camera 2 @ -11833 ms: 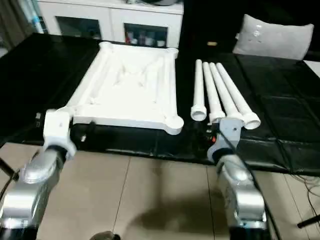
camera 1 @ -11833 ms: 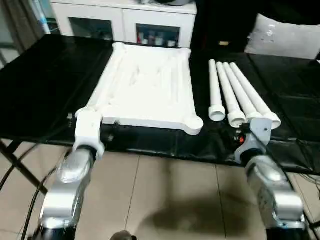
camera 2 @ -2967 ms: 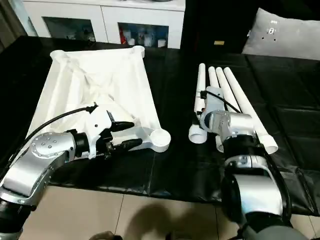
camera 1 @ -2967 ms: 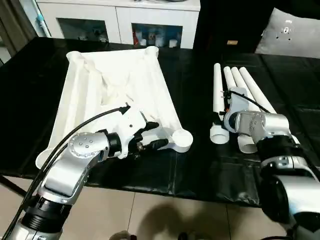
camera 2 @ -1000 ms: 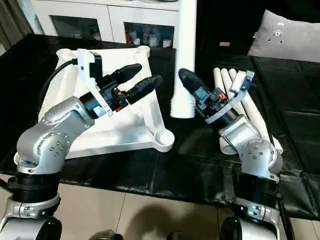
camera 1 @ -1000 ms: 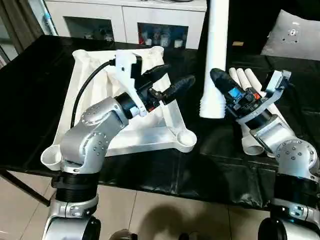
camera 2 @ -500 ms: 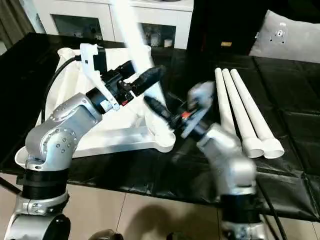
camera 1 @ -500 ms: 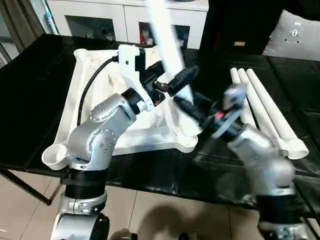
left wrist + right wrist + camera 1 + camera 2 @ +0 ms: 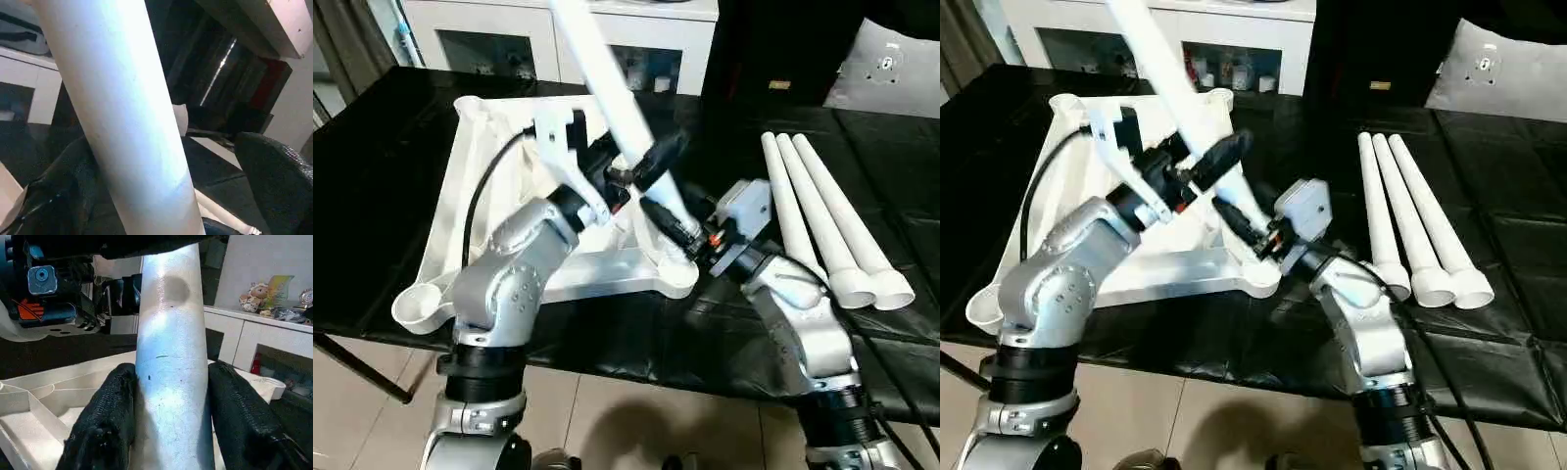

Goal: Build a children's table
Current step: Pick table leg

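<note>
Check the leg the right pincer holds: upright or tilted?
Tilted. The leg slants from the near corner socket up toward the cabinet, gripped low by the right pincer.

White table top (image 9: 499,220) lies ribbed underside up on black surface, round sockets at corners. One tapered white leg (image 9: 607,93) stands tilted over near socket (image 9: 677,277). Three more legs (image 9: 827,230) lie side by side, collars toward the robot.

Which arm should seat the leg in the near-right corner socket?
Right. The right gripper is shut on the leg near its lower end, just above the corner socket of the tabletop. The left gripper is open astride the leg higher up, so it can only steady.
</note>
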Available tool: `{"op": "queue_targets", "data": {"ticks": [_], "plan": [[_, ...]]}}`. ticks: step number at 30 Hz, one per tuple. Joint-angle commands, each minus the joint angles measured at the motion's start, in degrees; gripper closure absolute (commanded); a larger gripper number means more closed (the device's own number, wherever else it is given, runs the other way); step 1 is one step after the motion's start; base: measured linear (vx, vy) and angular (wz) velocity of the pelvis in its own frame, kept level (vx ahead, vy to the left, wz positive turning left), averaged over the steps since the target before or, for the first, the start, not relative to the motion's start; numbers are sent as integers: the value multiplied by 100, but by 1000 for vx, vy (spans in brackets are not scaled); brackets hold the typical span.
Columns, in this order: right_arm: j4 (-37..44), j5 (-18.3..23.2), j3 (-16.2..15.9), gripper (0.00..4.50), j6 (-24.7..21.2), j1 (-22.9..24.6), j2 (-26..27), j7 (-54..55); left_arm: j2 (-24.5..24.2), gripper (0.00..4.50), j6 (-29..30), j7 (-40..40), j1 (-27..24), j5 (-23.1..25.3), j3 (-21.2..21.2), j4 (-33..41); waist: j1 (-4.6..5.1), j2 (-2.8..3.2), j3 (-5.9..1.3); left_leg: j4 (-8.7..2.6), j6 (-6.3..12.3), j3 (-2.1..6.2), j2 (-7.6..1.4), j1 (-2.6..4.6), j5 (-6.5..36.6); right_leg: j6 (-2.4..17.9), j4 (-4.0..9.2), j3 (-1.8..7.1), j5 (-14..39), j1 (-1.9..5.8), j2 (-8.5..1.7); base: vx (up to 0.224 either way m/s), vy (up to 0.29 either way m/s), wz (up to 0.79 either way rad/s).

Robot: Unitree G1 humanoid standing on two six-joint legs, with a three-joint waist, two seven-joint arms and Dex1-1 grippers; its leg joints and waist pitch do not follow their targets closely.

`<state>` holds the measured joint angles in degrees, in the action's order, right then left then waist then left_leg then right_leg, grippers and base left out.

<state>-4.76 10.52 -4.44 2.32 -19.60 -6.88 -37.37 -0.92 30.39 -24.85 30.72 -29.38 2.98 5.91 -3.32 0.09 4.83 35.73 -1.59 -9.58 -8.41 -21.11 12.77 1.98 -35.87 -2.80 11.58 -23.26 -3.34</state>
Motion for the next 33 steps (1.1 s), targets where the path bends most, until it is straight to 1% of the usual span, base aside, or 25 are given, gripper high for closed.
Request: {"op": "queue_targets", "data": {"ticks": [1, 5, 6, 8, 11, 13, 19, 21, 24, 25, 27, 33], "plan": [[5, -8, 12, 264, 113, -39, 8, 20, -10, 38, -69, -28, 24, 43, -55, -15, 2, -57, -430, -395, 682, 142, -425, -1, 16, 1295, 381, 310, 357, 367, -508, 0, 0, 0], [-21, 20, 3, 264, 174, -51, 22, 30, -65, 38, -193, -53, -12, 146, -142, -50, 7, -57, -431, -392, 719, 143, -425, -2, -3, 1304, 377, 311, 295, 368, -506, 0, 0, 0], [-34, 28, -11, 264, 203, -54, 15, 38, -71, 45, -245, -59, -19, 178, -160, -70, 9, -55, -433, -392, 717, 143, -425, 1, 1, 1304, 375, 309, 293, 369, -506, 0, 0, 0], [-46, 44, -17, 264, 218, -56, 12, 38, -78, 77, -278, -63, -16, 209, -172, -89, 11, -51, -430, -394, 705, 142, -424, 2, 16, 1313, 375, 310, 303, 368, -507, 0, 0, 0], [-60, 51, -15, 264, 243, -58, 11, 35, -104, 91, -307, -78, -14, 250, -205, -114, 9, -51, -435, -392, 688, 142, -424, 1, 17, 1309, 374, 312, 298, 374, -510, 0, 0, 0], [-67, 56, -11, 264, 249, -62, 15, 32, -115, 121, -324, -79, -11, 250, -213, -129, 8, -49, -442, -389, 697, 146, -423, -2, -21, 1320, 361, 311, 232, 379, -508, 0, 0, 0], [-69, 74, -13, 264, 266, -79, 13, 35, -184, 174, -434, -100, -39, 368, -289, -186, 11, -47, -438, -390, 697, 141, -426, 1, 7, 1340, 366, 310, 232, 377, -509, 0, 0, 0], [-69, 85, -14, 264, 274, -87, 11, 32, -171, 181, -429, -104, -52, 345, -272, -187, 10, -45, -440, -390, 689, 142, -428, 1, 4, 1348, 363, 311, 226, 377, -511, 0, 0, 0], [-77, 90, -14, 264, 285, -95, 10, 31, -160, 210, -424, -105, -62, 295, -266, -158, 8, -49, -448, -388, 692, 143, -427, 3, -23, 1365, 353, 307, 172, 379, -507, 0, 0, 0], [-87, 93, -15, 264, 289, -103, 11, 31, -156, 210, -425, -108, -62, 268, -269, -143, 4, -48, -450, -385, 694, 142, -426, 0, -35, 1379, 350, 309, 149, 383, -515, 0, 0, 0], [-106, 92, -17, 264, 299, -117, 13, 32, -134, 225, -431, -121, -55, 237, -254, -156, 2, -51, -456, -379, 697, 137, -421, 4, -40, 1391, 348, 310, 140, 382, -510, 0, 0, 0], [-119, 85, -21, 264, 309, -142, 10, 36, -72, 243, -399, -113, -29, 122, -180, -156, -1, -52, -460, -374, 714, 137, -422, -2, -76, 1399, 342, 309, 102, 387, -512, 0, 0, 0]]}}
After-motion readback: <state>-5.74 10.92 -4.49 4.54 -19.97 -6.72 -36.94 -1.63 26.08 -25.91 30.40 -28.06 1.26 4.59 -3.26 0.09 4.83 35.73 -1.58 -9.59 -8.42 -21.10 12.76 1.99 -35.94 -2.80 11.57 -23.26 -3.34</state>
